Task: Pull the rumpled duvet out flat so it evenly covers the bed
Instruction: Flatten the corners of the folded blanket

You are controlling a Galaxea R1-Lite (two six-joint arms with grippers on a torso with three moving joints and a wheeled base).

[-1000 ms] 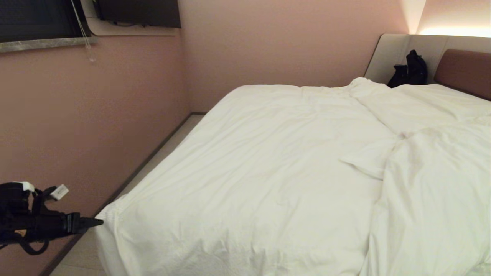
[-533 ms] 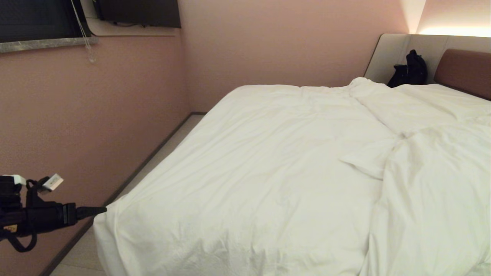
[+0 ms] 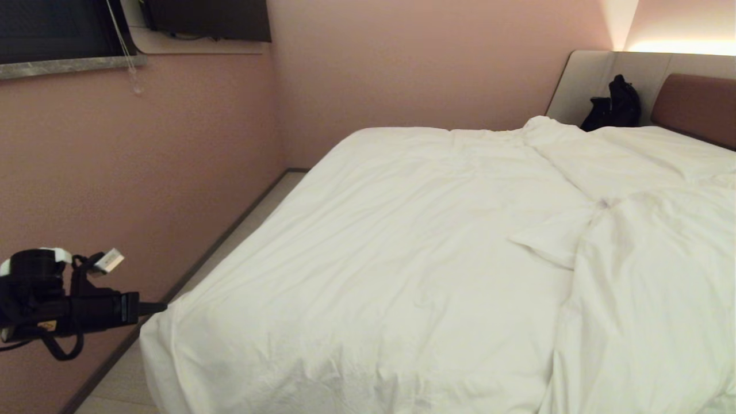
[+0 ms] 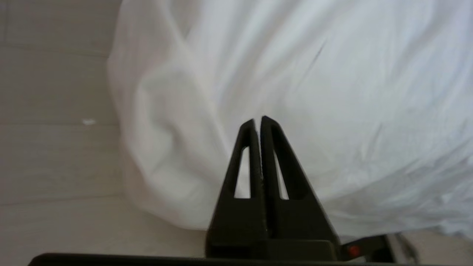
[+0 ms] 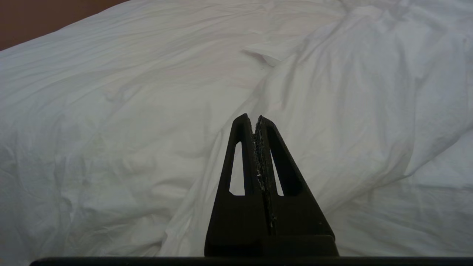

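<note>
- Since 1 second ago, the left gripper (image 3: 164, 308) has gone up and a bit closer to the duvet (image 3: 397, 270), and its 2 fingers have snapped together.
- Now the left gripper is pointing sideways at the near left corner of the duvet, low on the left side of the head view.
- Its tip is sitting right at the edge of that corner; whether it is touching the cloth is hard to tell.
- From the left wrist view, the fingers (image 4: 248, 159) are pressing flat against each other, and no cloth is showing between them.
- That same view is showing the duvet (image 4: 295, 92) corner bulging out and hanging down over the pale floor (image 4: 55, 92).
- The duvet is lying all over the bed (image 3: 586, 86), white and creased, and reaching down over the near edge.
- It is looking smooth on the left part, while on the right part it is bunching into a thick fold with a small flap poking out.
- The right gripper (image 5: 257, 119) is not showing in the head view.
- From its own view, it is hanging above the duvet (image 5: 129, 122) with its fingers (image 5: 242, 159) squeezed together and holding nothing.
- A black bag (image 3: 614, 106) is sitting against the headboard (image 3: 696, 106) at the far end.
- The pink wall (image 3: 144, 172) is running along the left side of the bed.
</note>
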